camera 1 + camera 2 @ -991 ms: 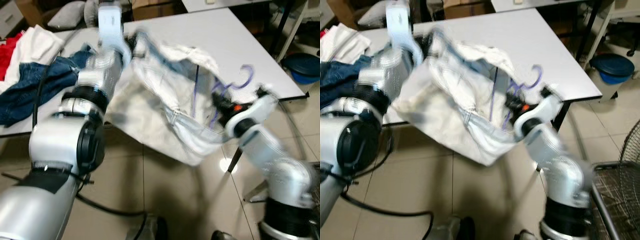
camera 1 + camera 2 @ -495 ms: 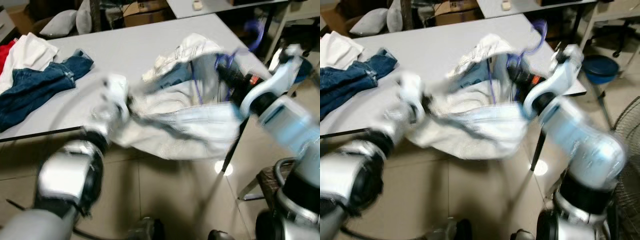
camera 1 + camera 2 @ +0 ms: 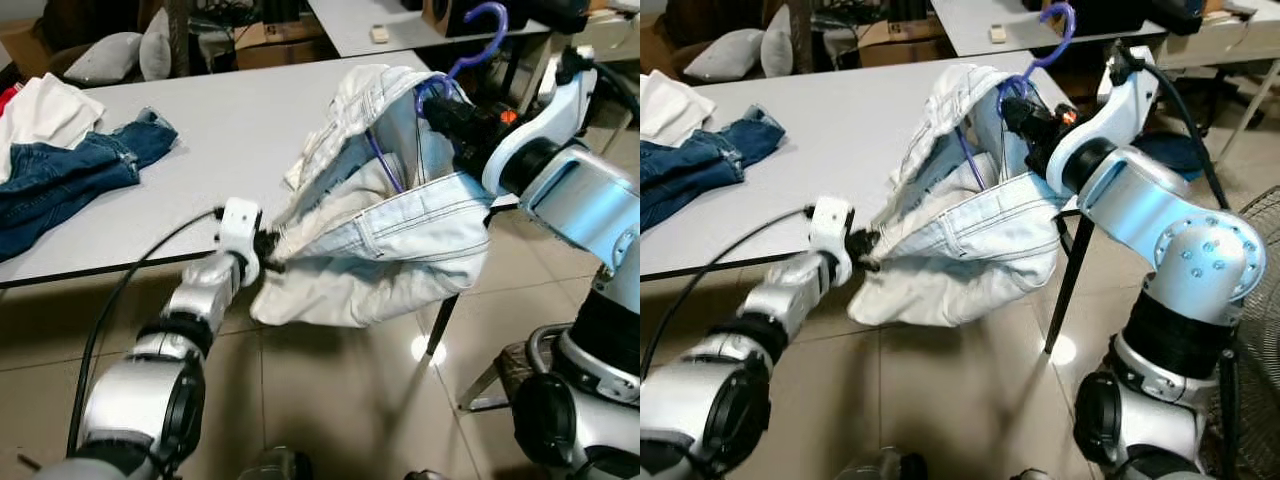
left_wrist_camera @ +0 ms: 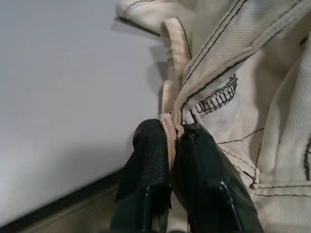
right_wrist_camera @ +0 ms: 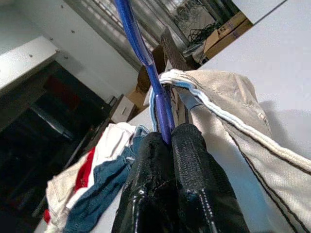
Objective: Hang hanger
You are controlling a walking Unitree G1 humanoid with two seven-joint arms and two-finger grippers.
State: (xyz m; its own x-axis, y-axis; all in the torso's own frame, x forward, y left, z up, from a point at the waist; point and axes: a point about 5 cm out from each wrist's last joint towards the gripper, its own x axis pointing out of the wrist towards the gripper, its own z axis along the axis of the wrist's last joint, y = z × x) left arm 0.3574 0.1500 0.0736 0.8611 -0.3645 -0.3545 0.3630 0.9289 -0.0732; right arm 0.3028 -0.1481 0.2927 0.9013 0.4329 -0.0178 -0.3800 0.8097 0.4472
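Note:
A cream denim garment (image 3: 380, 240) hangs on a purple hanger (image 3: 478, 38) off the table's right front corner. My right gripper (image 3: 447, 108) is shut on the hanger's neck, and the hook (image 3: 1058, 28) stands up above it; the wrist view shows the purple rod (image 5: 150, 73) clamped between the fingers (image 5: 194, 165). My left gripper (image 3: 270, 246) is shut on a seamed edge of the garment (image 4: 171, 127), low at the table's front edge, pulling the cloth taut leftward.
The grey table (image 3: 200, 140) carries blue jeans (image 3: 70, 175) and white clothes (image 3: 45, 105) at its left end. A second table (image 3: 400, 20) stands behind. A metal rack (image 3: 1255, 330) and tiled floor (image 3: 330, 400) lie to the right and below.
The camera has shifted and the blur has cleared. My right gripper has lifted the hanger higher to the right. My left gripper has dropped from above the table to its front edge, still holding cloth.

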